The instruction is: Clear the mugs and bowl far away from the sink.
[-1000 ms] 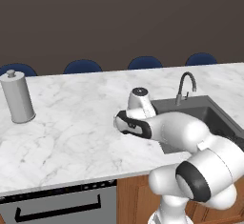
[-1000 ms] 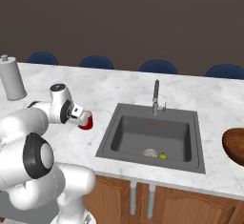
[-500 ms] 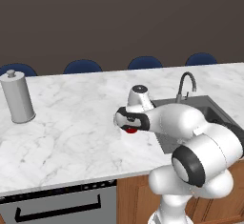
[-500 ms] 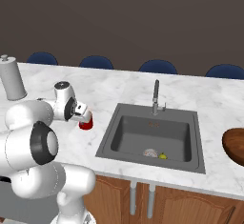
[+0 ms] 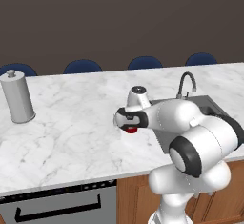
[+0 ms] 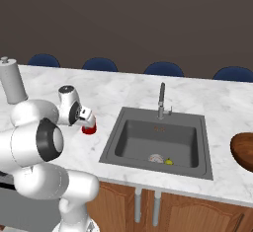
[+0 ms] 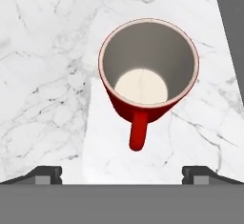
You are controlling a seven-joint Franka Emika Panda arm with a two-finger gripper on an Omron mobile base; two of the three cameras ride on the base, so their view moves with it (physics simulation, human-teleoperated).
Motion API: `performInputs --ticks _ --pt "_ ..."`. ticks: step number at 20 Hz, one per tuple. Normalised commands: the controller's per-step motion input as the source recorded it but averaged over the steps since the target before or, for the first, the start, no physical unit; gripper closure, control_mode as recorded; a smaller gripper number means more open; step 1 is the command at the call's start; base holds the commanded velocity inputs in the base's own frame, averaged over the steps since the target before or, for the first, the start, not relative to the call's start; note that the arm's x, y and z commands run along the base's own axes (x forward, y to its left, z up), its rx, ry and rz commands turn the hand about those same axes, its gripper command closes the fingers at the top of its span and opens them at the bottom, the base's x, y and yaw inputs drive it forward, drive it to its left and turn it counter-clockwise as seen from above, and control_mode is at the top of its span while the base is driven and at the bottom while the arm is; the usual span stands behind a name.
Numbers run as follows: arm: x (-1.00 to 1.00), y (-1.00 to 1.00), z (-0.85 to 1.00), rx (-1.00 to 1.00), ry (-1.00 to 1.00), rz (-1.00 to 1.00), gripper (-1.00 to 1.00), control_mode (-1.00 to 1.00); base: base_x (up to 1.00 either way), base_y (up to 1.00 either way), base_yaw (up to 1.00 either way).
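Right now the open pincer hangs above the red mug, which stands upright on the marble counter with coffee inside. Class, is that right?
Not quite: the red mug is empty; the hand view shows its bare pale bottom. The rest holds: the open pincer hangs above it, and it stands upright on the marble counter.

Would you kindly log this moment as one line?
claw: open, above red mug | mug: upright on counter, left of sink | held: nothing

Tool over what looks like red mug.
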Motion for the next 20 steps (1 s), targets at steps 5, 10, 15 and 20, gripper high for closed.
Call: performInputs --ticks 5,10,15,20 --pt "0.05 -0.01 -0.19 0.00 0.00 -0.01 -1.00 -1.00 0.00 0.00 0.00" --pt "0.14 -0.01 -0.08 0.00 0.00 -0.01 -1.00 -1.00 0.00 0.00 0.00" --pt "0.17 0.00 -0.08 0.00 0.00 -0.01 -1.00 -1.00 0.00 0.00 0.00" --pt "0.14 -0.01 -0.14 0.00 0.00 0.00 -1.00 -1.00 0.00 0.00 0.00"
